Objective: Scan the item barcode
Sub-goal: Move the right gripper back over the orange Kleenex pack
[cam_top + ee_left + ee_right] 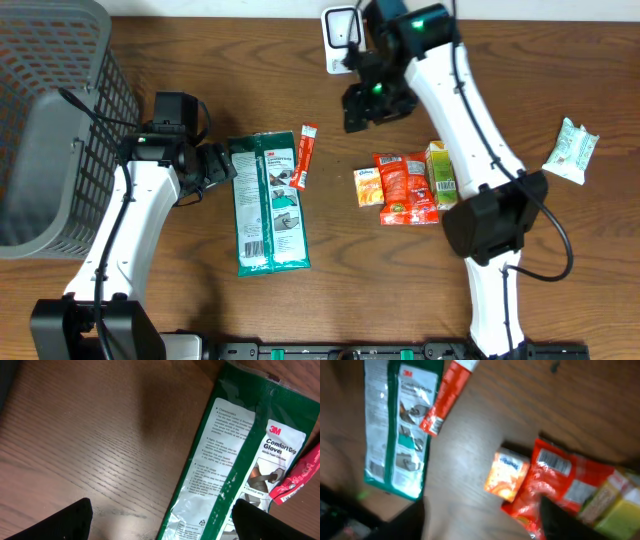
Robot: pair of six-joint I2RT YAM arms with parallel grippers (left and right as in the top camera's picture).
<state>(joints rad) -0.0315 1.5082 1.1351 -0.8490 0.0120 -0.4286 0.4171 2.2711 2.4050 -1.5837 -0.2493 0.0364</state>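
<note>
Gloves pkg [268,205] beside L end effector [226,166]

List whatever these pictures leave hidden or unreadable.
- Glove pack: in the left wrist view the frame edge cuts off its lower end, and no barcode shows.
- Red pouch: in the right wrist view the print is blurred.
- White packet: in the overhead view the label is too small to read.
- Scanner: in the overhead view the right arm hides part of it.

Glove packet [268,205] between basket [60,60] and stick sachet [305,155]
</note>
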